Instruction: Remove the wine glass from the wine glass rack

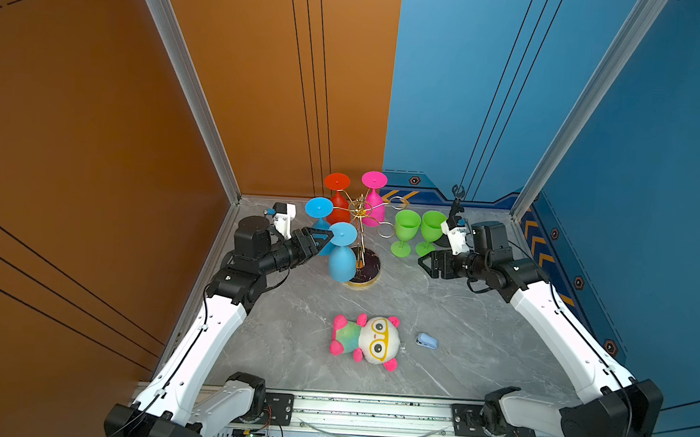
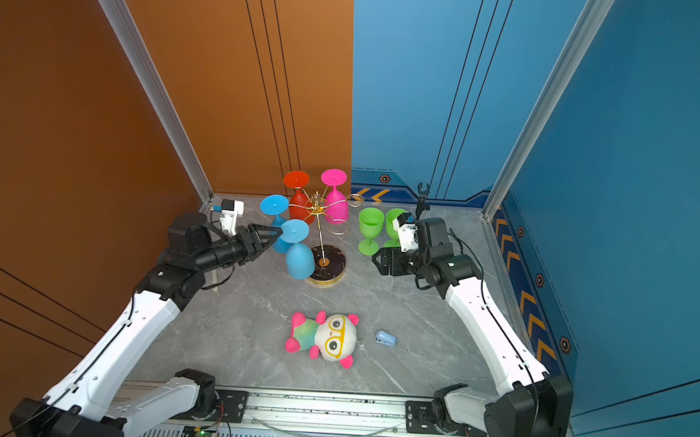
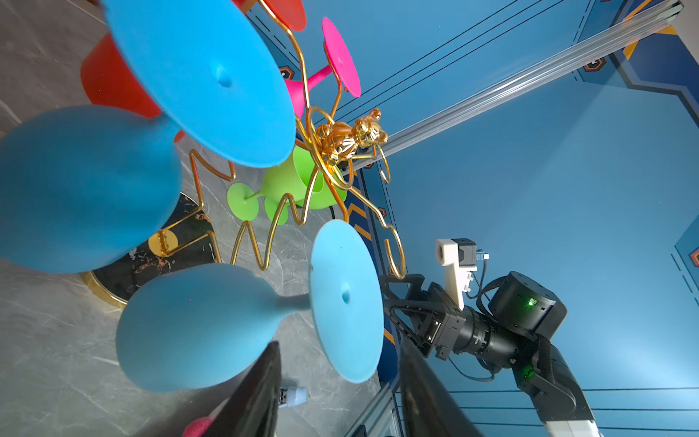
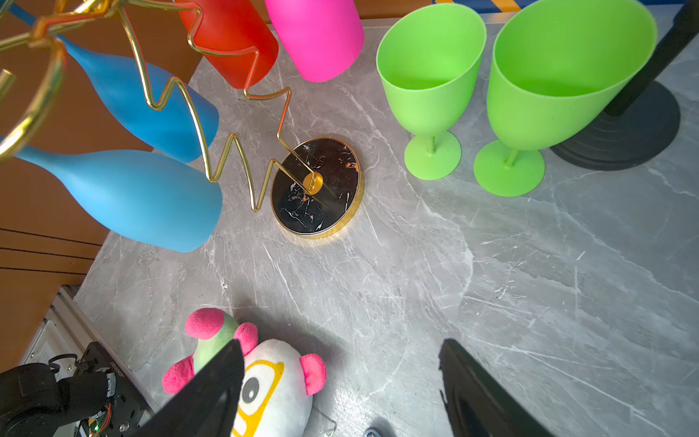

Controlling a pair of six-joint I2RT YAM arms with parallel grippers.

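"Hanging bowl-down from the near-side arm of the wine glass rack (image 1: 368,270) is our light blue wine glass (image 1: 342,254)."
"Agreed. We see the left gripper (image 1: 325,239) just short of its stem, jaws parted, not clamped."
"And the right gripper (image 1: 422,262)?"
"Spread wide and empty, right of the rack, in front of two upright green glasses (image 1: 406,231)."
"We also note a plush toy (image 1: 368,341) lying in front of the rack."
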